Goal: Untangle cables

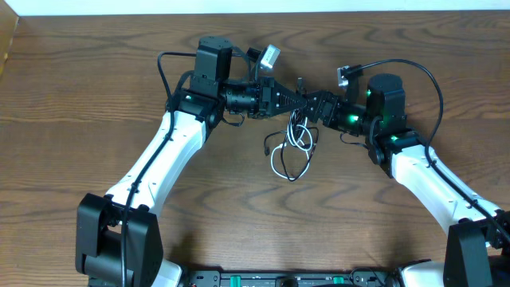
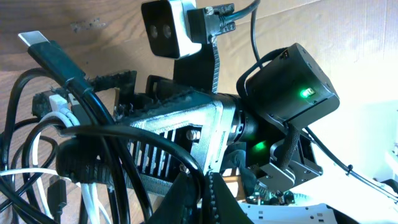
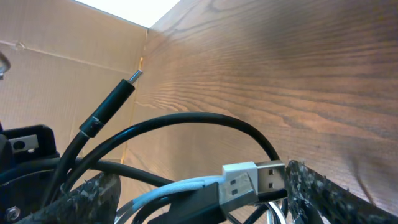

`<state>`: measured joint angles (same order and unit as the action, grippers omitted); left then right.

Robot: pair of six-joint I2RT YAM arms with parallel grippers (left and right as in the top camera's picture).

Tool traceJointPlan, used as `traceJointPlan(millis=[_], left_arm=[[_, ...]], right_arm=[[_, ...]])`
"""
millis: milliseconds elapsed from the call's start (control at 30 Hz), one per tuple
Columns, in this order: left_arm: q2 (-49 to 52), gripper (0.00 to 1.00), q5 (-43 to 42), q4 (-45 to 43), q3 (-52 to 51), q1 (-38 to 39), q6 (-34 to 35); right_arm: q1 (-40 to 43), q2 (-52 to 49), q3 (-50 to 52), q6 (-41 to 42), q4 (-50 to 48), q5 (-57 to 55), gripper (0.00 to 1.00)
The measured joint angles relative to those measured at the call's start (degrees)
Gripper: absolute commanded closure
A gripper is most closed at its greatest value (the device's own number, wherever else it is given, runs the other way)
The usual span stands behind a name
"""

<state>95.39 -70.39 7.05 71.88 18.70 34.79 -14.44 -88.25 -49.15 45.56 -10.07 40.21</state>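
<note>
Between left hand (image 1: 305, 101) and right hand (image 1: 319, 106): cables (image 1: 293, 148), black, white.

Black and white cables hang above one tabletop. There are two arms, the left arm (image 1: 159, 163) and the right arm (image 1: 426, 179), and two hands, the left hand (image 1: 303, 101) and the right hand (image 1: 319, 108).

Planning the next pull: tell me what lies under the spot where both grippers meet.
Tangled loops of the black and white cables, with the table beneath. Their upper ends are covered by the left gripper and right gripper.
</note>
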Motion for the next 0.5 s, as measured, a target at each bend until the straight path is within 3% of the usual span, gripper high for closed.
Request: traceJointPlan(millis=[167, 500], left_arm=[[0.1, 0.93, 0.1, -4.3, -0.1, 0.0, 3.5], [0.6, 0.92, -6.1, -38.4, -0.7, 0.2, 25.4]], right_arm=[[-1.0, -0.5, -0.1, 0.9, 4.6, -4.3, 0.18], [-1.9, -7.8, -0.4, -1.1, 14.4, -13.1, 0.16]])
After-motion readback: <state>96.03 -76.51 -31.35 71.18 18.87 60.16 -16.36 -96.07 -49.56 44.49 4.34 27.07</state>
